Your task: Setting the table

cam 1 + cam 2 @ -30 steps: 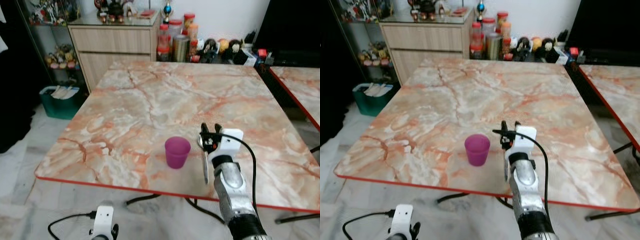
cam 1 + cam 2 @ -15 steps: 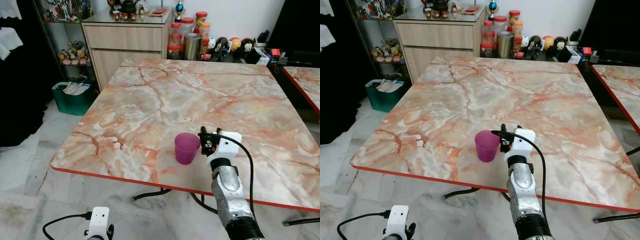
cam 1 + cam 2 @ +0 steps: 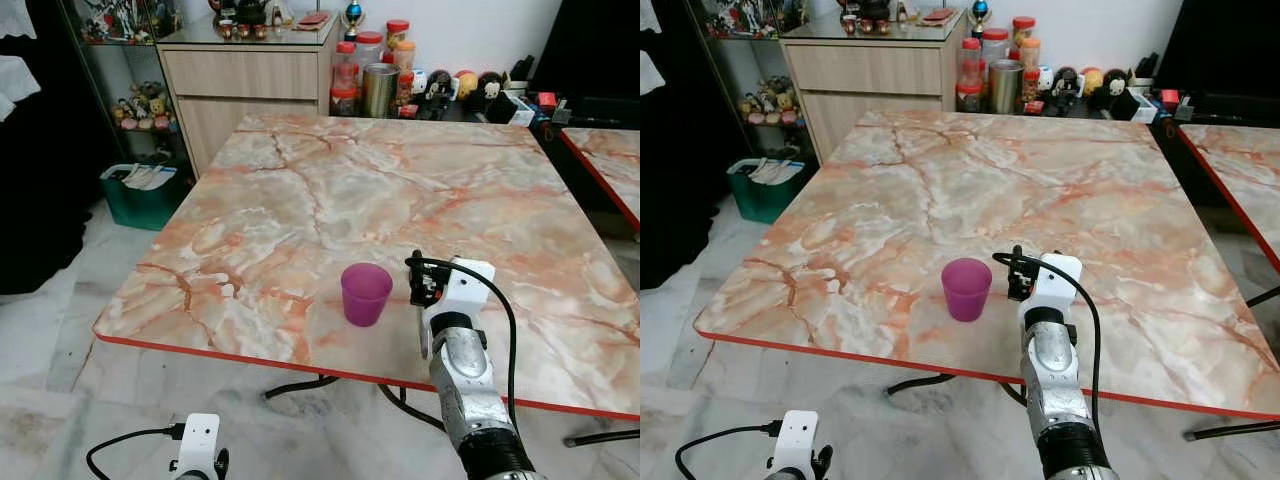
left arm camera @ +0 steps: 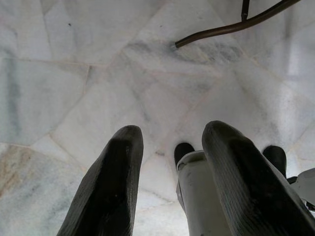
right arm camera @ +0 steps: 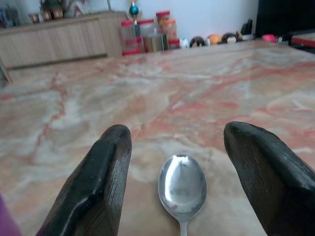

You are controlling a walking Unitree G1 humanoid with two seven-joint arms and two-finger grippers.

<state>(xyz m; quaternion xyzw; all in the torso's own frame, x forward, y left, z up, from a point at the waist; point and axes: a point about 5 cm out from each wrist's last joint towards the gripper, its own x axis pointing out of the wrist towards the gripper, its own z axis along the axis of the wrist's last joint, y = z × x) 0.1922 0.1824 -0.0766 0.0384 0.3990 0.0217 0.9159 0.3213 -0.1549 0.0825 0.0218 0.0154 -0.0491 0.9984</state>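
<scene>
Left gripper [image 4: 170, 172] hangs idle with fingers apart over the white marble floor [image 4: 74, 73], small purple plastic cup [image 3: 365, 293] stands near the marble table's [image 3: 330, 190] near edge, and just right the right gripper [image 5: 182, 182] sits spread open, released, around a shiny metal spoon [image 5: 181, 188] lying on the table, no readable writing anywhere.

Surface [image 3: 330, 190] bare across the middle and far half, open passage there. Obstacles near the front edge: purple cup [image 3: 365, 294] upright, just left of the right tool [image 3: 432, 287]; spoon [image 5: 181, 189] flat between that tool's spread fingers. Jars [image 3: 376, 80] crowd beyond the far edge. Left tool [image 4: 170, 172] low, over floor tiles [image 4: 74, 73].
</scene>
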